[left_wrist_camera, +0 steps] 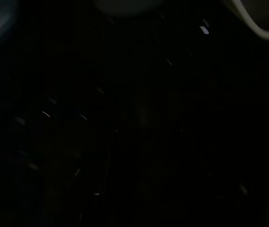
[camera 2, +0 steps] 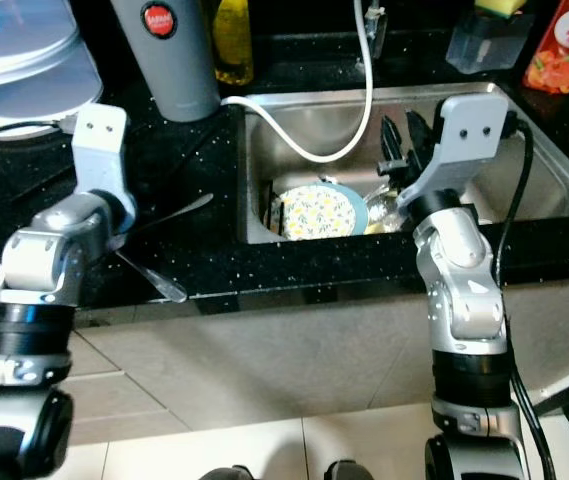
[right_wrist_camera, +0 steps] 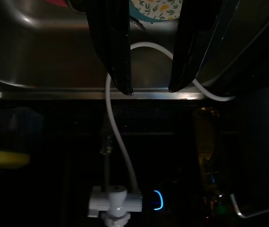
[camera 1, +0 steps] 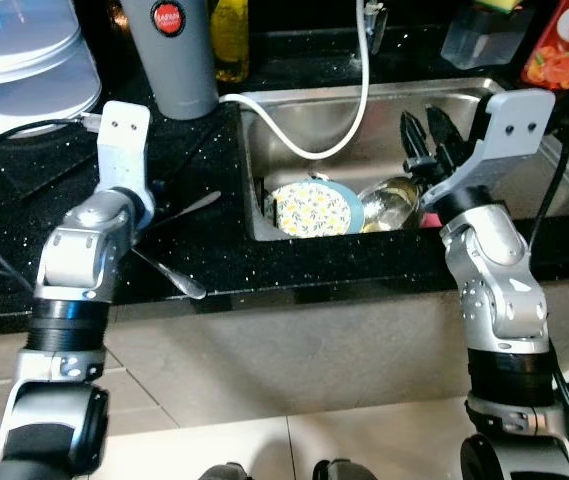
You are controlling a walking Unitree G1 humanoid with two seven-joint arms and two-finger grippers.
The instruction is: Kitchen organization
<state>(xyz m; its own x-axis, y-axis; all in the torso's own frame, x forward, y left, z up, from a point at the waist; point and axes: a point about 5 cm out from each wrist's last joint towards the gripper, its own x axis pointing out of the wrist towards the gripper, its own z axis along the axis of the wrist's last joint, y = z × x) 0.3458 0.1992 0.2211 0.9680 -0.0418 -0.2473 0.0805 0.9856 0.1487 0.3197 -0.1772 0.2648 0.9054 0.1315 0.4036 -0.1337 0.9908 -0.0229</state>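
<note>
The right gripper [camera 1: 426,132] hung over the steel sink [camera 1: 294,125] with its fingers [right_wrist_camera: 111,47] spread apart and holding nothing, just above a flowery yellow plate [camera 1: 314,210] and a metal bowl [camera 1: 392,203] sitting down in the basin, while a white hose [camera 1: 349,130] drooped in from the tap. The left gripper [camera 1: 169,205] was out over the black speckled table [camera 1: 24,230] right by two spoons [camera 1: 179,280], and honestly I couldn't tell if its fingers were open or pressed together since the wrist view was basically black. A grey flask [camera 1: 172,55] stood behind on the table, beside clear plastic containers [camera 1: 19,60].
</note>
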